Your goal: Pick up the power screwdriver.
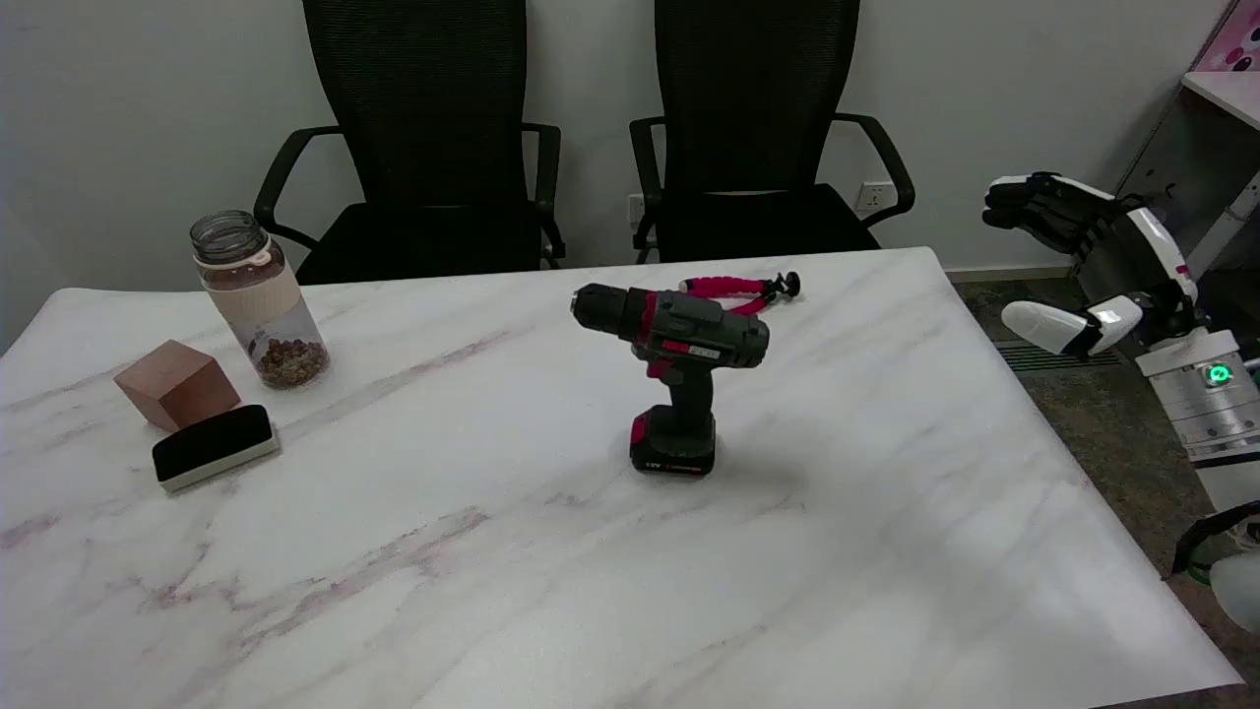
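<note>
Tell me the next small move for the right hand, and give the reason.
Probably swing the right hand left over the table toward the power screwdriver. The hand hangs off the table's right edge, holding nothing, well apart from the tool, which stands upright on its battery base with its grip exposed on the near side.
</note>
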Controlling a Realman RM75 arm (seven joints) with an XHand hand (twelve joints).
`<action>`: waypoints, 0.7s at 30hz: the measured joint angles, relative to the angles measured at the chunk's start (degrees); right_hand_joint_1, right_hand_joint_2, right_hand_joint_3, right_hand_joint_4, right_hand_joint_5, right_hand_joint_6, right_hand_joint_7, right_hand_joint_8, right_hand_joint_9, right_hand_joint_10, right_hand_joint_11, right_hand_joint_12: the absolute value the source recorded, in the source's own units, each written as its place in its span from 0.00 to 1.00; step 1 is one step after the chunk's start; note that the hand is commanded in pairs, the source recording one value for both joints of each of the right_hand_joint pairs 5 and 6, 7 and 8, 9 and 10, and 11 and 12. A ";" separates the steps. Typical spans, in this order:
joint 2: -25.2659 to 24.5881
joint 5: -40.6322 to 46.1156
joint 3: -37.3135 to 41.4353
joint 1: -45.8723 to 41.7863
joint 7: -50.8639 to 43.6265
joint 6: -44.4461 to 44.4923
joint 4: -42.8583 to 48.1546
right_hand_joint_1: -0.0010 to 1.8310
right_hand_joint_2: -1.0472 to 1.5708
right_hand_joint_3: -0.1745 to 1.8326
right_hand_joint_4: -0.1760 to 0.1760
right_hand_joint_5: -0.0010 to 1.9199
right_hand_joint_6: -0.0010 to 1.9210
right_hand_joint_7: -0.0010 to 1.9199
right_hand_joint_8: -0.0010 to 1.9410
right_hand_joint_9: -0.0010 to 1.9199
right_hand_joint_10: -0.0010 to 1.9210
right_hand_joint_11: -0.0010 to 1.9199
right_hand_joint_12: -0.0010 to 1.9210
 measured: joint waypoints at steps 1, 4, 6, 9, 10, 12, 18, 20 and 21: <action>0.08 0.06 0.04 -0.09 -0.21 0.14 0.11 0.58 0.36 0.59 0.32 0.30 0.30 0.30 0.30 0.19 0.19 0.27 0.27; 0.31 0.20 0.08 -0.16 -0.99 0.23 0.49 0.58 0.35 0.59 0.39 0.31 0.31 0.31 0.31 0.19 0.19 0.27 0.27; 0.42 0.23 0.08 -0.19 -1.52 0.24 0.66 0.57 0.36 0.59 0.40 0.32 0.32 0.32 0.31 0.19 0.19 0.27 0.27; 0.50 0.41 0.09 -0.22 -2.54 0.27 0.69 0.57 0.36 0.58 0.41 0.32 0.32 0.32 0.32 0.20 0.20 0.28 0.28; 0.51 0.50 0.07 -0.24 -3.00 0.27 0.59 0.57 0.36 0.58 0.41 0.32 0.32 0.32 0.32 0.19 0.19 0.28 0.28; 0.51 0.64 -0.13 -0.26 -3.62 0.14 0.30 0.56 0.35 0.59 0.44 0.32 0.32 0.32 0.31 0.19 0.19 0.27 0.27; 0.42 0.93 -1.30 -0.29 -5.04 -1.94 -0.88 0.55 0.33 0.60 0.48 0.32 0.32 0.32 0.32 0.20 0.20 0.29 0.29; 0.20 1.03 -1.80 -0.30 -5.40 -2.81 -1.62 0.55 0.33 0.60 0.47 0.32 0.32 0.32 0.32 0.20 0.20 0.29 0.29; 0.03 1.05 -2.04 -0.30 -5.56 -3.20 -2.01 0.55 0.33 0.60 0.46 0.32 0.32 0.32 0.32 0.20 0.20 0.29 0.29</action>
